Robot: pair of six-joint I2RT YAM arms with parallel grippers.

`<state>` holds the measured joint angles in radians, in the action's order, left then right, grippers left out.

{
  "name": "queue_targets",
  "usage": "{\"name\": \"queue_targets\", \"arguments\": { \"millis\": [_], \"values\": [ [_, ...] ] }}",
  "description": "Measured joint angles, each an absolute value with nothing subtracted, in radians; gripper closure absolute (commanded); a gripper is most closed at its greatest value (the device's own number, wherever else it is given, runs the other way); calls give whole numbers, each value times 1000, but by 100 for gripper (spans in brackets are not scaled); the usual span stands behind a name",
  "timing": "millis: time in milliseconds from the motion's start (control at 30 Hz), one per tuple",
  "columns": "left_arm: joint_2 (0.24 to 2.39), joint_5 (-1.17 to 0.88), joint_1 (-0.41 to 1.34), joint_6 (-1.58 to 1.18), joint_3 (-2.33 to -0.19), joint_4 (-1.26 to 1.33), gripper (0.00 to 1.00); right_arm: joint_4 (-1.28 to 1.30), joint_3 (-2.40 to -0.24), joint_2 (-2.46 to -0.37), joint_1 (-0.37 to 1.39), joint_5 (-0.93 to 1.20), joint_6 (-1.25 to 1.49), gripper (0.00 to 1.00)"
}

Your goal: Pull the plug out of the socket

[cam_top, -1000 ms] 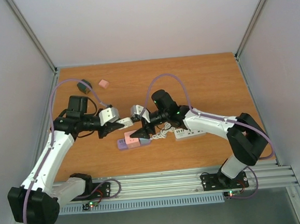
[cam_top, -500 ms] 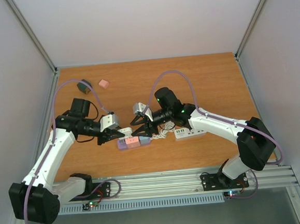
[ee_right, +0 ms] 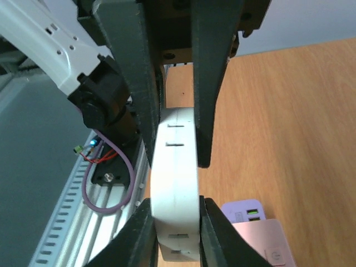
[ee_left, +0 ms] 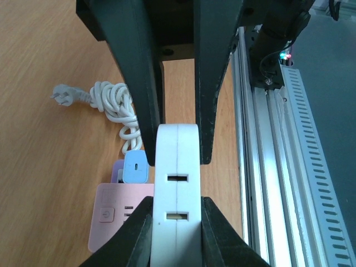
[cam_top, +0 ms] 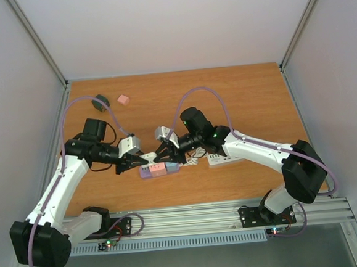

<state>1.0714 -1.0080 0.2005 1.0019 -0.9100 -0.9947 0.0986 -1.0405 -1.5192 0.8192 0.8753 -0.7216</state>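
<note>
Wooden table [cam_top: 237, 98], seen from above: the left claw [cam_top: 141, 160] and the right claw [cam_top: 159, 156] meet tip to tip near the middle. Both are clenched on a white plug [cam_top: 150, 155] at the far edge of a pink power strip [cam_top: 158, 169]. Plug and strip do not touch. A white power strip [cam_top: 225, 158] lies under the right arm, with a coiled white cord [cam_top: 190, 160] between the two strips. A pink block [cam_top: 123, 100] and a dark object [cam_top: 102, 101] sit well apart at the far left.

Left wrist camera: black fingers [ee_left: 139, 83] pinch the plug's sides, with two slots showing on its face. The other claw's fingers grip its opposite end. A small blue plug [ee_left: 135, 167] sits on the pink strip just beside it.

Right wrist camera: the white plug is squeezed from both ends, and the pink strip's corner lies at lower right.
</note>
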Motion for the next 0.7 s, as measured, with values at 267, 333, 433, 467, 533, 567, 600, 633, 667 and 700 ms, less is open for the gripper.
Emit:
{"name": "queue_targets", "arguments": {
  "millis": [267,333,433,467,533,567,600,633,667,700],
  "values": [
    [1014,-969,197,937,-905,-972,69,101,-1041,-1519,818,852,-713,98],
    [996,-958,196,928,-905,-964,69,105,-1040,-1517,818,852,-702,99],
    [988,-952,190,923,-905,-960,70,107,-1040,-1513,810,851,-693,98],
    [988,-952,189,923,-905,-960,70,108,-1040,-1511,808,852,-691,98],
    [988,-952,184,923,-905,-960,70,107,-1038,-1505,804,853,-688,98],
    [987,-952,184,923,-905,-960,71,106,-1034,-1499,801,853,-687,98],
    [987,-952,184,923,-905,-960,73,105,-1029,-1493,800,854,-685,98],
    [987,-952,184,923,-904,-960,76,106,-1025,-1487,799,854,-684,98],
    [987,-952,184,921,-903,-959,79,106,-1024,-1484,798,854,-683,98],
    [987,-952,184,918,-901,-958,82,106,-1024,-1481,797,856,-682,97]
  ]
}}
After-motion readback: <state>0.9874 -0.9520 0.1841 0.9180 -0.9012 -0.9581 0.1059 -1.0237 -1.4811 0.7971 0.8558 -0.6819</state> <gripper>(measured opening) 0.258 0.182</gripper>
